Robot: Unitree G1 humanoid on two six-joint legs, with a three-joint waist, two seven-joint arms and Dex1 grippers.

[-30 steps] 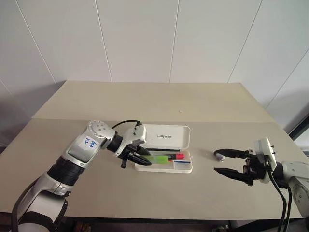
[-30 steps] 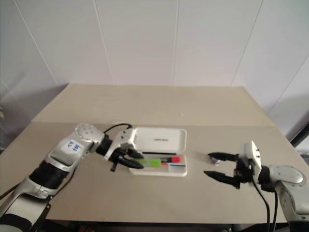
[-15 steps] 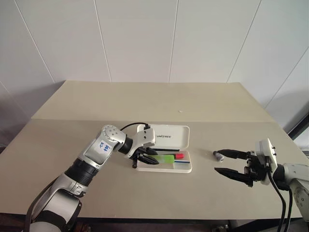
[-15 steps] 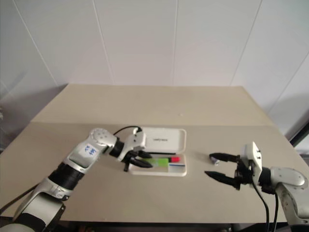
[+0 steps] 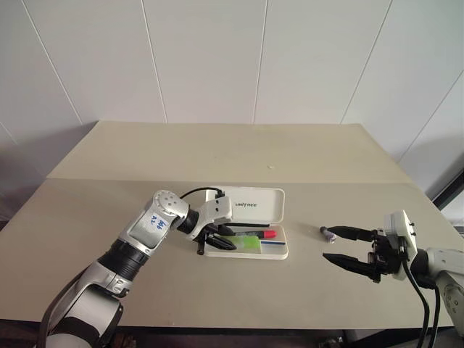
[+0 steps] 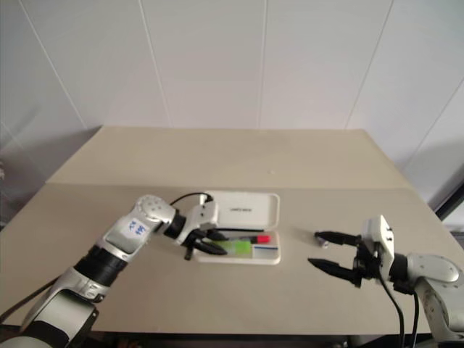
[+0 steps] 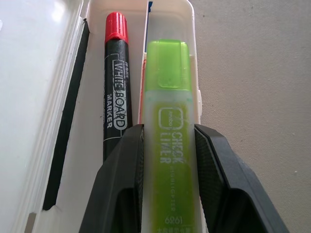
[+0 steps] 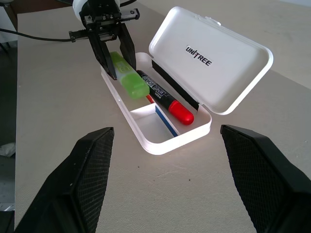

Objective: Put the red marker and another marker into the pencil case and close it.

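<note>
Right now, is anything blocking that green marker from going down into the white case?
Nothing visible does. The left gripper holds the green marker just over the open pencil case, lid up. The red marker already lies inside, alongside it rather than underneath.

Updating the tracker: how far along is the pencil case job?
Done: red marker lies in the open pencil case. In hand: left end effector grips the green marker over the case's tray, not released. Left: let go, close the lid. Right end effector waits open.
</note>
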